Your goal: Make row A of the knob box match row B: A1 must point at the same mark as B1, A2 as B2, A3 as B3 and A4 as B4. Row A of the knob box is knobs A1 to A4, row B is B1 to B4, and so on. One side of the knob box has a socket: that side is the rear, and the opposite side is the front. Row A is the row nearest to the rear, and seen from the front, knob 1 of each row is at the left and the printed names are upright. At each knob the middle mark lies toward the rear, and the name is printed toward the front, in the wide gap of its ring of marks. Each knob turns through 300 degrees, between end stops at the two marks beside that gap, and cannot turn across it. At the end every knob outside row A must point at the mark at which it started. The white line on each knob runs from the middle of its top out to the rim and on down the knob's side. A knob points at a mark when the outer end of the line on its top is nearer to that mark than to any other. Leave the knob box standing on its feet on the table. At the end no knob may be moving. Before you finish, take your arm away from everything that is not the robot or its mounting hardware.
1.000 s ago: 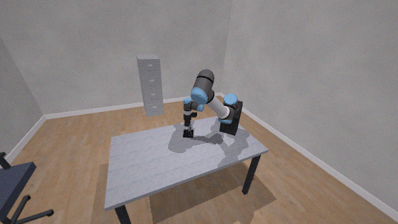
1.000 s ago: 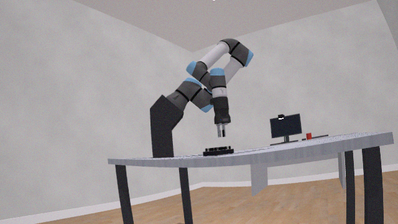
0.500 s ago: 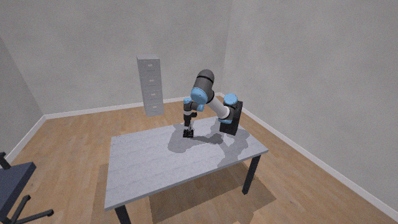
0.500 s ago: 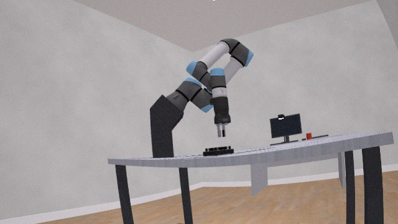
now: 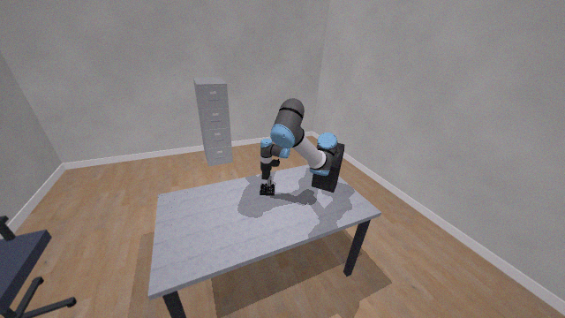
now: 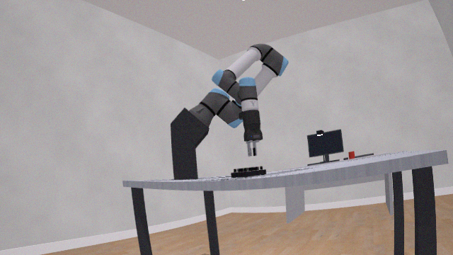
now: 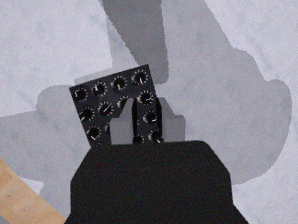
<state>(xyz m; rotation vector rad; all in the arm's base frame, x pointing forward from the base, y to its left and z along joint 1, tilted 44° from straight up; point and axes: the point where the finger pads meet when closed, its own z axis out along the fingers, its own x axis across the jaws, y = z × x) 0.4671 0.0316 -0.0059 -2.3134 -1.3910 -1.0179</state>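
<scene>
The black knob box (image 5: 267, 189) stands on the grey table near its rear edge. It also shows in the exterior view (image 6: 248, 172) and in the wrist view (image 7: 119, 106), where several knobs are visible with their white lines. My gripper (image 6: 251, 153) points straight down and hangs a little above the box, not touching it. In the wrist view the two fingers (image 7: 128, 123) stand partly apart over the box's right half, with nothing between them. In the top view the gripper (image 5: 267, 182) sits just over the box.
The arm's dark pedestal (image 5: 328, 170) stands on the table to the right of the box. A grey filing cabinet (image 5: 214, 121) stands behind the table and an office chair (image 5: 18, 265) at the left. A monitor (image 6: 325, 143) and a small red object (image 6: 351, 154) sit on a separate desk beyond the table.
</scene>
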